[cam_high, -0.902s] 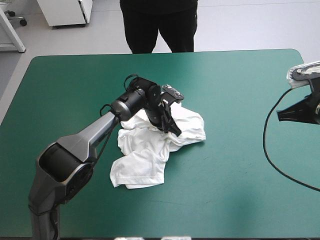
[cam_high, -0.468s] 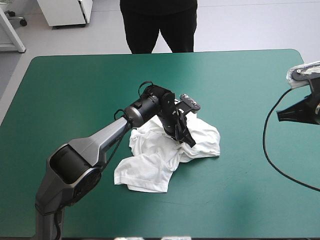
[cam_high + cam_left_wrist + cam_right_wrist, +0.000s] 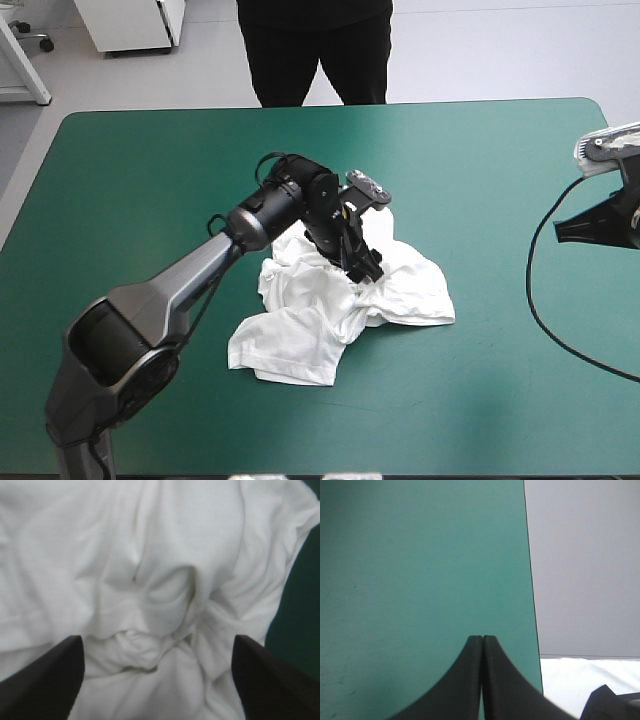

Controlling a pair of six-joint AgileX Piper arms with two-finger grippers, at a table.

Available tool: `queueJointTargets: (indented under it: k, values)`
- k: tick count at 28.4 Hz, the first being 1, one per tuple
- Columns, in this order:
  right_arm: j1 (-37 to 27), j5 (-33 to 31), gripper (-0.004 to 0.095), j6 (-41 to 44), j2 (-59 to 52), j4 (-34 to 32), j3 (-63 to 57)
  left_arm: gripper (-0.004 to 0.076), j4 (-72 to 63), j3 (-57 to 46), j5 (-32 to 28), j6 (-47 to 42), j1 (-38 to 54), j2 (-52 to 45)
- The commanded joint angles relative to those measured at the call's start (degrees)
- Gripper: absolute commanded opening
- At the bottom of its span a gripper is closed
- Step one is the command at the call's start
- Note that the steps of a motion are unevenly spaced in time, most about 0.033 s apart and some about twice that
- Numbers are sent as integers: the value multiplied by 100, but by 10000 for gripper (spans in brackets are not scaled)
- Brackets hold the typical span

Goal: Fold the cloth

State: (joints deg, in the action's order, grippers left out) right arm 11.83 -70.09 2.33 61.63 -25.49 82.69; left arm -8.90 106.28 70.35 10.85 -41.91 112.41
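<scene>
The white T-shirt [image 3: 310,320] lies as a crumpled heap near the middle of the teal-green cover [image 3: 140,180]. One flap reaches out toward the right side of the table. My left gripper [image 3: 362,265] hovers over the heap's far part, pointing down at it. In the left wrist view its black fingers [image 3: 47,675] stand wide apart, and the creased T-shirt [image 3: 165,555] lies under and ahead of my left gripper [image 3: 157,640] with nothing pinched. My right gripper [image 3: 560,228] sits at the table's right edge, far from the shirt. It is shut in one pointed arch [image 3: 483,639] over bare cover.
Teal-green cover [image 3: 420,555] shows on every side of the heap. The table's right edge [image 3: 530,580] runs close beside my right gripper, with grey floor beyond it.
My left gripper dragged part of the T-shirt to the right, then opened and let it go, pulling back a little. The shirt's right flap now lies farther right. The right arm has not moved.
</scene>
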Motion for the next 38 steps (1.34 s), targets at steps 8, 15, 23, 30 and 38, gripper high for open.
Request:
queueJointTargets:
  k: [8,15,23,30,38]
  values:
    - [-39,398,-17,-60,-61,569,170,578,1929,-151,352,-980,-21,-2315]
    - [-39,304,1,-178,-51,910,170,545,1820,-1599,356,-1023,272,-3229]
    - [-39,291,114,-233,-51,1071,170,545,1864,-3399,346,-1046,495,-3795]
    - [-39,280,114,-233,-51,1071,170,545,1686,-4782,-725,-934,495,-3750]
    - [-39,261,114,-233,-51,1109,170,545,1560,-5145,-1492,-849,495,-2963]
